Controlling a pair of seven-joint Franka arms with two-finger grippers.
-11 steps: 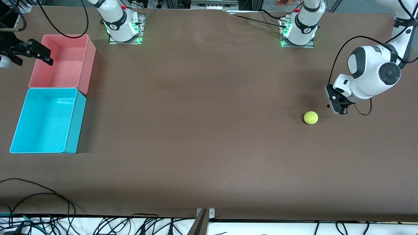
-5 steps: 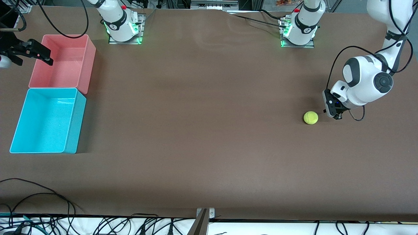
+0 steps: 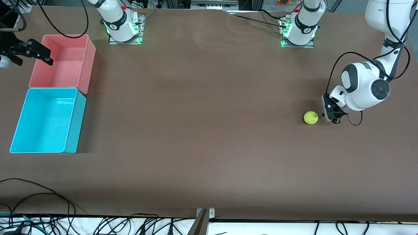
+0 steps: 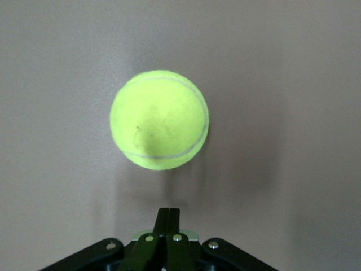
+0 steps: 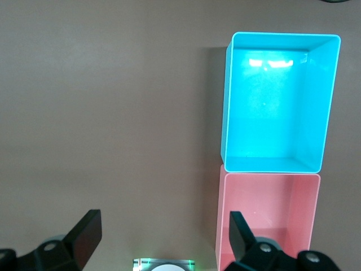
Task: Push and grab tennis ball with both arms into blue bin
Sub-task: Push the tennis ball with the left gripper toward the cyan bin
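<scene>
Front view: brown table (image 3: pixel 202 147), arm bases along its top edge, cables at the near edge. We find the ball (image 3: pixel 310 117) toward the left arm's end of the table, well apart from the blue bin (image 3: pixel 73 127) at the right arm's end. The blue bin sits touching the pink bin (image 3: pixel 88 62), nearer to the camera than it. The left gripper (image 3: pixel 330 112) is low, just beside the ball on the side away from the bins; we judge this sets up a push toward the blue bin. The right gripper (image 3: pixel 36 54) waits at the pink bin's outer edge.

Left wrist view: ball (image 4: pixel 159 119) dead ahead of the fingertips (image 4: pixel 168 217), jaws pressed together as a blunt pusher; a small gap remains.

Right wrist view: jaws wide apart, nothing held; blue bin (image 5: pixel 333 101) and pink bin (image 5: pixel 225 226) below, both empty, ready to receive.
</scene>
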